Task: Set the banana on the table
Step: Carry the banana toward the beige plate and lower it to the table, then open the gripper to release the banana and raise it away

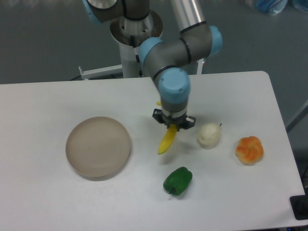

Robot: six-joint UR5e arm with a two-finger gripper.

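The yellow banana (168, 140) hangs tilted from my gripper (173, 126), its middle between the fingers and its lower end pointing down-left over the white table (48, 202). I cannot tell whether its lower tip touches the tabletop. The gripper is shut on the banana's middle, near the middle of the table, right of the round beige plate (98, 147). The fingers are mostly hidden under the wrist.
A white garlic-like item (209, 135) lies just right of the gripper. An orange lobed fruit (249, 150) lies further right. A green pepper (177, 181) lies below the banana. The arm's base (134, 33) stands behind the table's far edge.
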